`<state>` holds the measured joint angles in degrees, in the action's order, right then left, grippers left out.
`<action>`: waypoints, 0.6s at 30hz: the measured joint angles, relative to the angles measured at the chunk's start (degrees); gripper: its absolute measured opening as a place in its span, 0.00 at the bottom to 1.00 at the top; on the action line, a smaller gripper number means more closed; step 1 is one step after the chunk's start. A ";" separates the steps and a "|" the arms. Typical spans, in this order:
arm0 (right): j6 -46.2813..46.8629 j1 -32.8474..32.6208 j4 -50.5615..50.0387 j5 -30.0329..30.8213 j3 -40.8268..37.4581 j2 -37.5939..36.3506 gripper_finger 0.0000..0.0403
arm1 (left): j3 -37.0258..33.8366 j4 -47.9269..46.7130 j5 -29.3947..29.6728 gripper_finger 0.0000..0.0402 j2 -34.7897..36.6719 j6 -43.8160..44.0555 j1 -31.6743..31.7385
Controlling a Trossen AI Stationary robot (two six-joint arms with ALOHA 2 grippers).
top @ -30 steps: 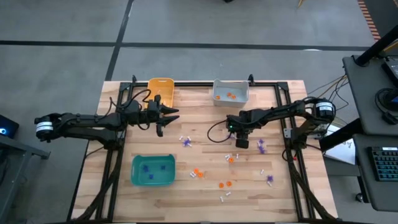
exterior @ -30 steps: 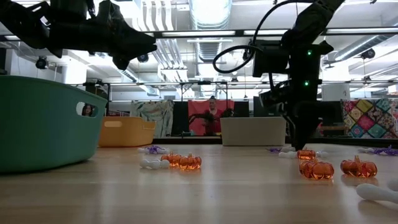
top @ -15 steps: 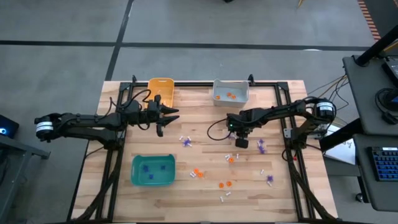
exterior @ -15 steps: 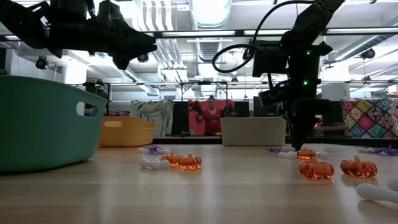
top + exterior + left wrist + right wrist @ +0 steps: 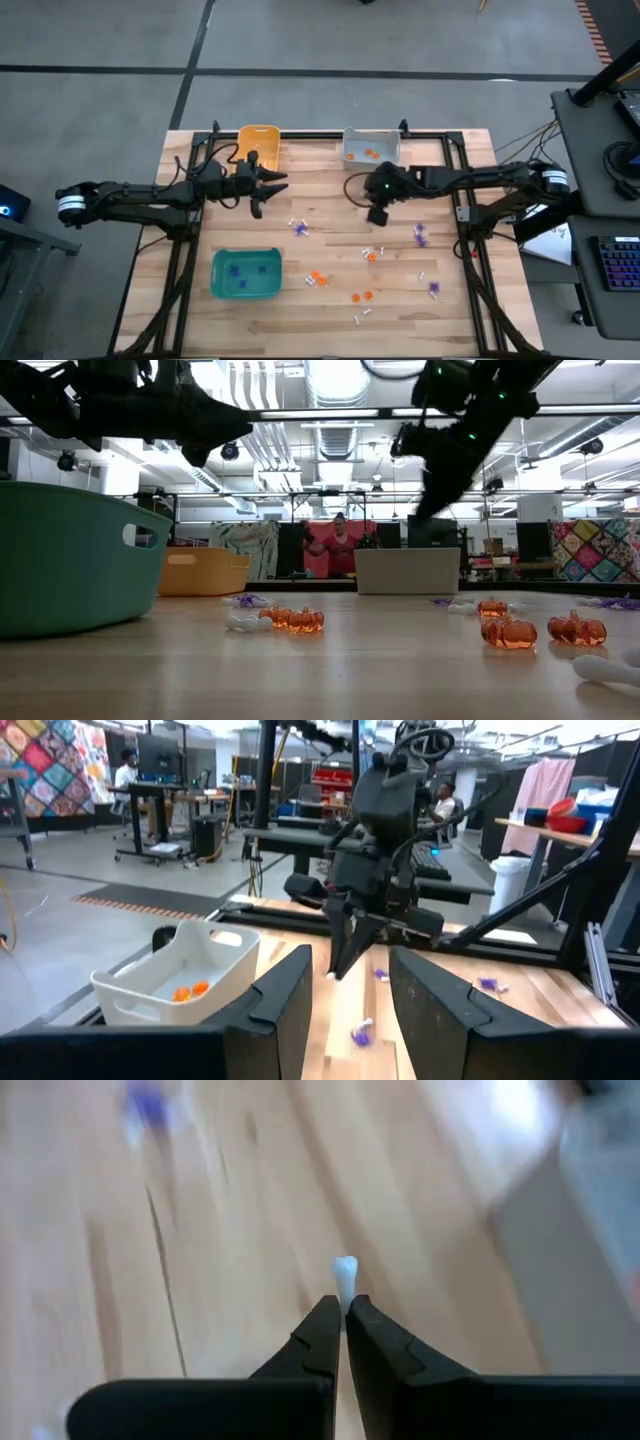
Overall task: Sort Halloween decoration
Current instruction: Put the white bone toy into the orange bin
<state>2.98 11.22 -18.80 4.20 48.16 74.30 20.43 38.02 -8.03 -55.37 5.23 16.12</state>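
Your worktop (image 5: 330, 310) carries three bins: teal bin (image 5: 245, 274) near the front on the left with purple pieces in it, orange-yellow bin (image 5: 258, 138) at the back, grey bin (image 5: 371, 147) at the back with orange pieces in it. Right gripper (image 5: 342, 1318) is raised off the wood just in front of the grey bin, fingers pinched tight on a small white trinket (image 5: 344, 1272) that pokes out past the tips. Only the end is caught, so carry it level and slow, and don't loosen until you're well over a bin wall. My guess is white belongs in the orange-yellow bin, since the other two hold other colours; don't drop it in the grey one just because it's close. Left gripper (image 5: 262, 189) hangs by the orange-yellow bin, fingers partly apart and holding nothing, so it sits right in your path there; go round it. Loose on the worktop: purple spiky pieces (image 5: 421, 236), orange pumpkins (image 5: 510, 632), more white bits (image 5: 361, 317), all apart from the bins.
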 joint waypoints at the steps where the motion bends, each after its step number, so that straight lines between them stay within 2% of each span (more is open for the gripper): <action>1: -0.40 0.02 3.24 -0.08 0.00 -0.06 0.03 | 0.00 0.64 0.01 0.29 0.00 -0.02 0.00; 9: -7.46 0.39 30.77 -0.36 0.22 5.84 0.03 | 0.00 5.81 0.09 0.29 0.39 -0.37 0.11; 12: -8.15 1.30 34.18 -0.91 2.11 9.24 0.03 | 0.02 6.70 0.13 0.29 1.15 -0.48 0.19; 18: -8.11 3.57 34.12 -0.79 9.54 17.18 0.03 | 0.02 7.10 1.36 0.29 3.41 -0.77 0.28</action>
<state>-5.13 14.80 15.32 3.41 57.70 91.48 20.45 45.13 -6.67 -51.96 4.46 16.40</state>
